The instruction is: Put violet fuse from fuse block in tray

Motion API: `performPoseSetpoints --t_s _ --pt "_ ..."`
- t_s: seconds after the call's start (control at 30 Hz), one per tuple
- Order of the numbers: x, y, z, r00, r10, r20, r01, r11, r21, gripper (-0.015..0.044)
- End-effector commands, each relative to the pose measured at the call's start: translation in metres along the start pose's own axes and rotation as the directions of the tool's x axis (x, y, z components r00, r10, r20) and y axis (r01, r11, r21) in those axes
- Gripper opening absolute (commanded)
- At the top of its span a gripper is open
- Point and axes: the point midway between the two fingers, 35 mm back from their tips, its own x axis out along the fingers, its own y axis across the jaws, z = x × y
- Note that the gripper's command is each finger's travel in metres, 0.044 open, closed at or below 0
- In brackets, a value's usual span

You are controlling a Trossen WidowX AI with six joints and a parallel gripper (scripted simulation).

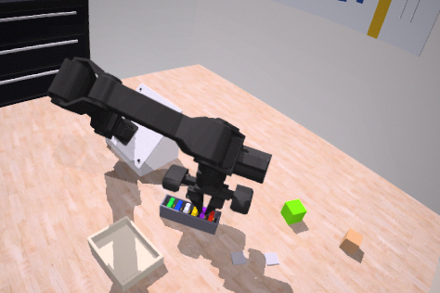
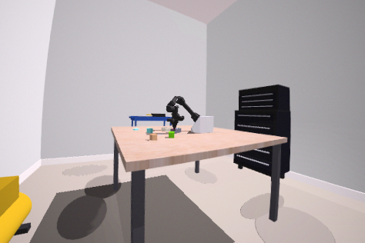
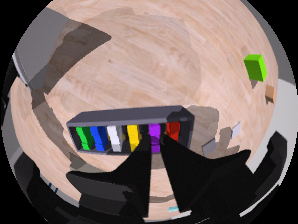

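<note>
The dark grey fuse block (image 1: 187,222) (image 3: 125,116) stands on the table with a row of coloured fuses. The violet fuse (image 1: 203,215) (image 3: 154,131) stands in the block between the yellow fuse (image 1: 194,212) (image 3: 133,134) and the red fuse (image 1: 212,216) (image 3: 173,130). My gripper (image 1: 204,211) (image 3: 154,137) points down over the block and is shut on the violet fuse, one finger on each side. The fingers partly hide it, and any gap to its neighbours is too small to judge. The beige tray (image 1: 144,273) lies left of the block in the top view.
Green (image 3: 84,138), blue (image 3: 98,138) and white (image 3: 115,137) fuses fill the block's other end. A light-green cube (image 1: 293,212) (image 3: 255,68) and an orange block (image 1: 351,241) lie to the right. Two flat pieces lie near the block. A white sloped box (image 1: 160,150) stands behind it.
</note>
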Motion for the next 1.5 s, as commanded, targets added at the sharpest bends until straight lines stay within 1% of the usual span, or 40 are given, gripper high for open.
performPoseSetpoints --t_s 0.0,1.47 --pt "-0.003 -0.001 0.000 1.000 -0.003 0.001 0.003 1.000 0.006 0.0000" --pt "-0.025 -0.001 0.000 1.000 -0.001 -0.001 0.001 1.000 0.002 0.0000"
